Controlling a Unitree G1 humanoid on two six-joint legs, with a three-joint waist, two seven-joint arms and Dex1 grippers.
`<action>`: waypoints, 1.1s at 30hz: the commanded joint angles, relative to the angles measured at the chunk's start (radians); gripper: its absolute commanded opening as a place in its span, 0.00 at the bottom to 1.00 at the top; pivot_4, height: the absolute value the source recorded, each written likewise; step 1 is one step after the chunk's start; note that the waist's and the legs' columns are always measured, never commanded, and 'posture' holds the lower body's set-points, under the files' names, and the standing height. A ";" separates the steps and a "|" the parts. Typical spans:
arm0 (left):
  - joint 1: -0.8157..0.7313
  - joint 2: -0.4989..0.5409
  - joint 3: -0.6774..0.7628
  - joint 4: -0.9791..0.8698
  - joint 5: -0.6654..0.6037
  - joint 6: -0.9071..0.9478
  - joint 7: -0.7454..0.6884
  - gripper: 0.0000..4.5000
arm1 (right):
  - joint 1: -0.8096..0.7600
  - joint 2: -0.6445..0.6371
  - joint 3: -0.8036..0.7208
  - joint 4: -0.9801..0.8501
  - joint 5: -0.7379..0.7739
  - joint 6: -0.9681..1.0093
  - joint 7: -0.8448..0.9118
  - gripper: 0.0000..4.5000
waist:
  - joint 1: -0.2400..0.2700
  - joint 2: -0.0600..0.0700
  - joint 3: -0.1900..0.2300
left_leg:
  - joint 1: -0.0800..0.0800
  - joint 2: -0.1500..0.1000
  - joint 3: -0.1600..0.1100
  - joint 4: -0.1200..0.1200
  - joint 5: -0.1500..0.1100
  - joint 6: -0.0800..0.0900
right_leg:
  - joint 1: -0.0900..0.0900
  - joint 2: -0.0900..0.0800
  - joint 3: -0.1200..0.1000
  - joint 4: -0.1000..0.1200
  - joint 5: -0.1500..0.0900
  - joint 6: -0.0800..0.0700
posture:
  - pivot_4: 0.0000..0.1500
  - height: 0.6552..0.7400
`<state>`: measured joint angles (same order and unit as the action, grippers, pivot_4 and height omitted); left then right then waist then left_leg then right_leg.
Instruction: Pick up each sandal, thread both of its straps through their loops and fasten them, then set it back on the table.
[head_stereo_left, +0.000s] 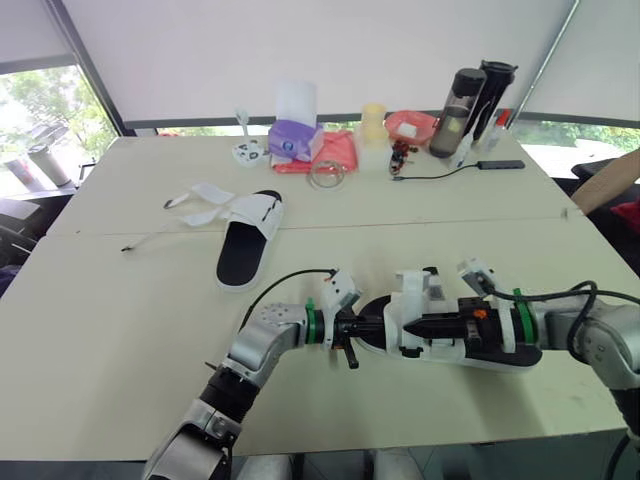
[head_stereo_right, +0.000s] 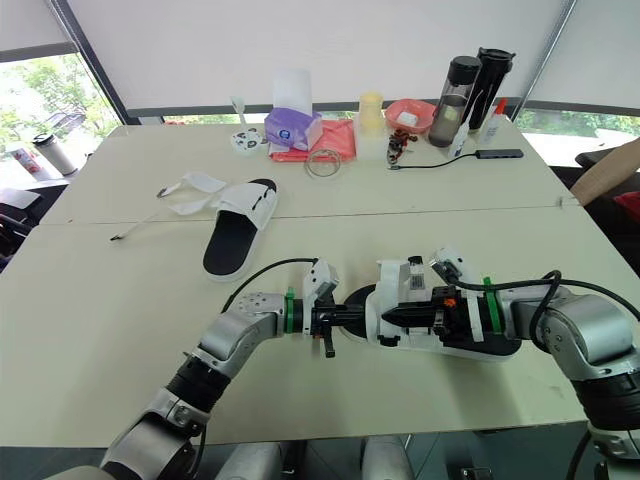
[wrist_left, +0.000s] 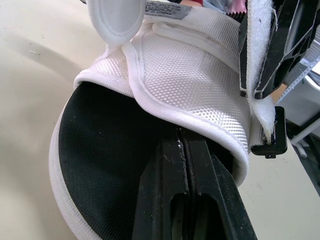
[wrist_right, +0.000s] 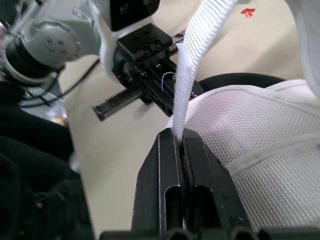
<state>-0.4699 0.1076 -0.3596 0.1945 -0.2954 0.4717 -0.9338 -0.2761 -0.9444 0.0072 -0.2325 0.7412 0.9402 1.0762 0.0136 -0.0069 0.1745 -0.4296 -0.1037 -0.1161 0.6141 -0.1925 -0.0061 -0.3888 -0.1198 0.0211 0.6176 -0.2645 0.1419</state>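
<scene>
Evidently the near sandal (head_stereo_left: 408, 305) would be light and floppy in its upper parts: a soft mesh upper (wrist_left: 190, 80) and a limp webbing strap (wrist_right: 192, 65) over a firmer foam sole. The strap was best pinched near its free end, with the sole steadied at the rim. It sat at the front of the table (head_stereo_left: 120, 330) between the two arms; whether it touched the top I could not tell. Its long axis ran across the robot, and the toe seemed to point to the robot's left. The left gripper (wrist_left: 183, 145) had its jaws pressed together, tips at the hem of the mesh upper above the black footbed (wrist_left: 110, 165). The right gripper (wrist_right: 179, 135) was clamped on the strap, which rose taut from its tips. The far sandal (head_stereo_left: 248, 240) lay well apart, toe pointing away, its loose straps (head_stereo_left: 200, 200) splayed to its left.
</scene>
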 joint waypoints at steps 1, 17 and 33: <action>0.012 0.019 0.013 0.044 0.030 0.015 0.036 0.00 | 0.020 -0.026 0.016 -0.018 -0.052 -0.038 0.017 0.01 | 0.000 0.000 0.000 | 0.000 0.000 0.000 0.000 0.000 0.000 | 0.000 0.000 0.000 0.000 0.000 0.000 | 1.00 1.00; -0.006 0.013 0.014 0.078 0.030 0.003 0.031 0.00 | 0.125 -0.046 -0.023 -0.140 -0.011 -0.041 0.031 0.01 | 0.002 0.000 0.000 | 0.000 0.000 0.000 0.000 0.000 0.000 | 0.001 0.000 0.000 0.000 0.000 0.000 | 1.00 1.00; 0.001 0.014 0.011 0.075 0.030 0.000 0.029 0.00 | 0.163 0.027 -0.139 -0.140 -0.011 -0.077 -0.083 0.75 | 0.002 -0.005 -0.003 | 0.002 0.000 -0.001 0.000 0.000 0.000 | 0.001 0.000 0.000 -0.001 0.000 0.000 | 1.00 1.00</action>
<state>-0.4865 0.0981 -0.3584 0.2350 -0.2953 0.4522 -0.9324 -0.1205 -0.9173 -0.0724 -0.3756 0.7241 0.8426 1.0409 0.0152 -0.0121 0.1714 -0.4279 -0.1036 -0.1166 0.6140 -0.1927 -0.0063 -0.3875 -0.1201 0.0209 0.6170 -0.2647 0.1416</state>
